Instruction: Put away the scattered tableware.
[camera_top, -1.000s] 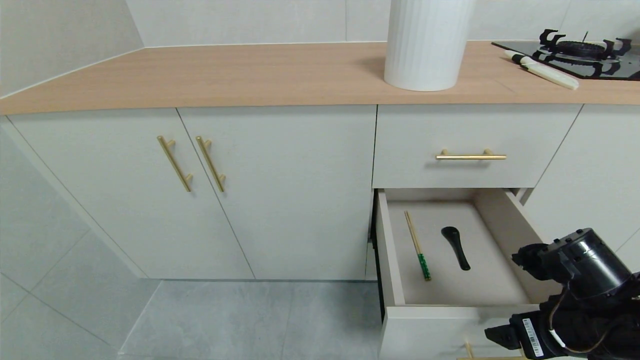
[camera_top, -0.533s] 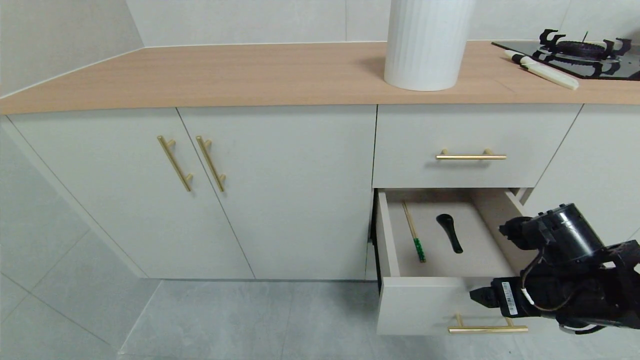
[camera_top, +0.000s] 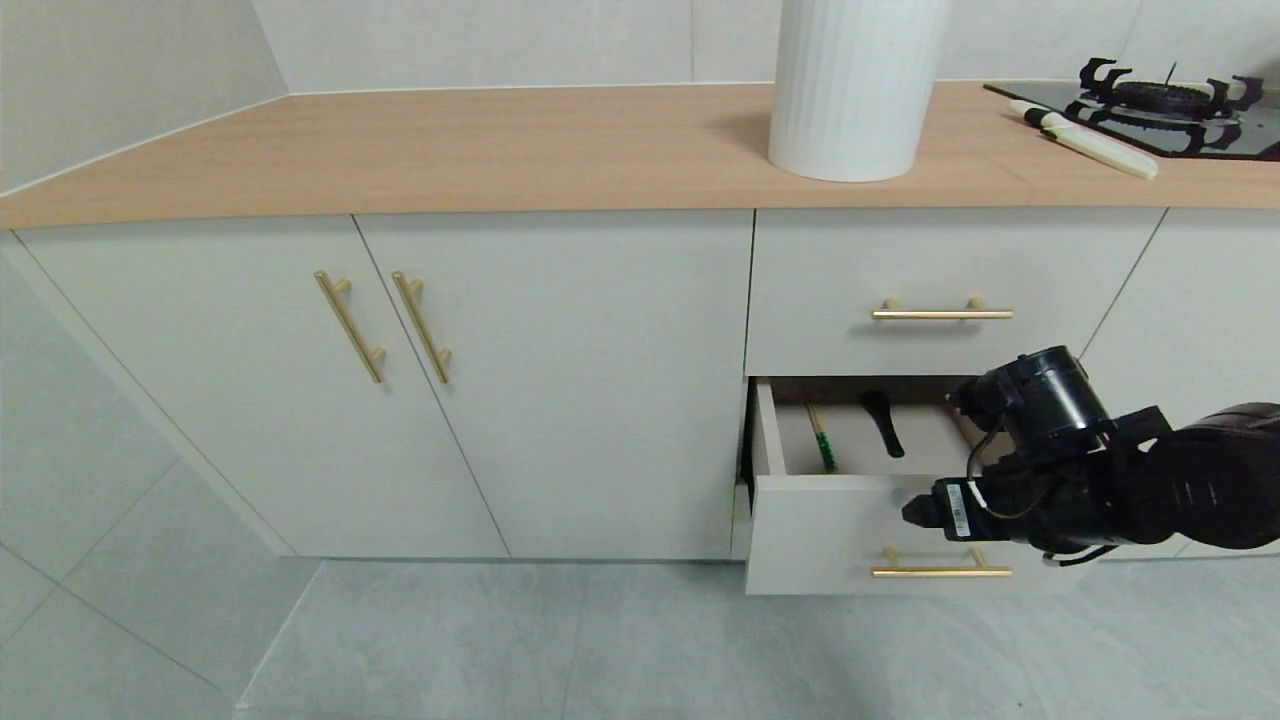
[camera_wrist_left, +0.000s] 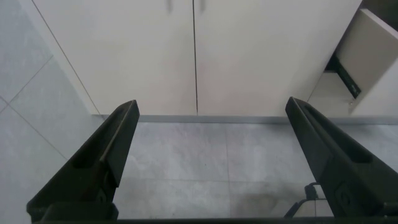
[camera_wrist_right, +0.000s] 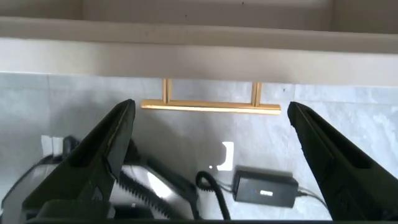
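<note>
Chopsticks (camera_top: 820, 447) and a black spoon (camera_top: 882, 428) are lying side by side, not touching, inside the lower drawer (camera_top: 850, 520). It only sticks out of the cabinet a bit, so both are partly tucked under the upper drawer (camera_top: 940, 270). Makes sense to me: they're stowed, and what's left looks like shutting it. The right gripper (camera_top: 915, 510) sits right up at the drawer front, just above the gold handle (camera_top: 940, 572). Its fingers (camera_wrist_right: 102, 155) are spread wide with nothing held, so my guess is it's placed to shove the panel rather than grab anything. The left gripper (camera_wrist_left: 211, 109) hangs low over the floor (camera_wrist_left: 205, 162) facing the cabinet doors (camera_wrist_left: 249, 50), fingers apart too, empty, basically parked out of the way. Looks-wise, the chopsticks are pale wood with a green patterned end, and the spoon is glossy black, the short soup kind. Up on the countertop (camera_top: 500, 150), what looks like a knife (camera_top: 1085, 140) lies just beside the hob (camera_top: 1165, 105), so maybe there's more to tidy.
</note>
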